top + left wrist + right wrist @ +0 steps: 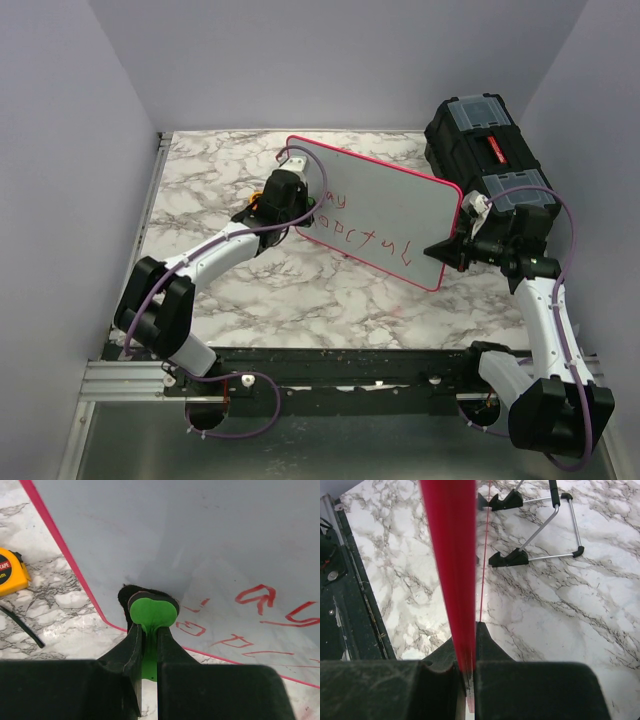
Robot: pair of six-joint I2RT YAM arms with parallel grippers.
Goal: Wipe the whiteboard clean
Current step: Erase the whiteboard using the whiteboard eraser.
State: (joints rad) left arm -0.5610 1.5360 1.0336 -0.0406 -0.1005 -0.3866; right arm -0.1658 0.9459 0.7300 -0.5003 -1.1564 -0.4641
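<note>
Whiteboard: the whiteboard [385,205] sits over the middle of the worktop [250,290], running aslant from the far edge down toward the right edge. Its written face is turned up toward the top camera.
Rim: a thin pink-red border with rounded corners.
Lettering: red marker lettering [375,235] crosses the lower half of the face, and the upper half is bare white.
Left arm: it reaches from its base at the near-left corner, with the forearm angled up and right and the wrist at the board's left end.
Left claw: the left claw [150,630] is closed on the green handle of an eraser [152,611]. The eraser's black felt pad lies against the board just inside the rim, beside the first red letters.
Right arm: it rises from the near-right corner, the elbow bent out toward the right edge and the wrist turned left to the board's right end.
Right claw: the right claw [467,645] is clamped on the board's pink-red rim, which its own camera sees edge-on.
Stand: a wire stand with black feet [510,558] is on the marble beside the board's edge. Whether it is joined to the board I cannot tell.
Toolbox: a black toolbox [485,150] stands at the far-right corner, close behind the right claw.
Tape measure: a yellow tape measure [10,572] lies on the marble, left of the board's rim.
</note>
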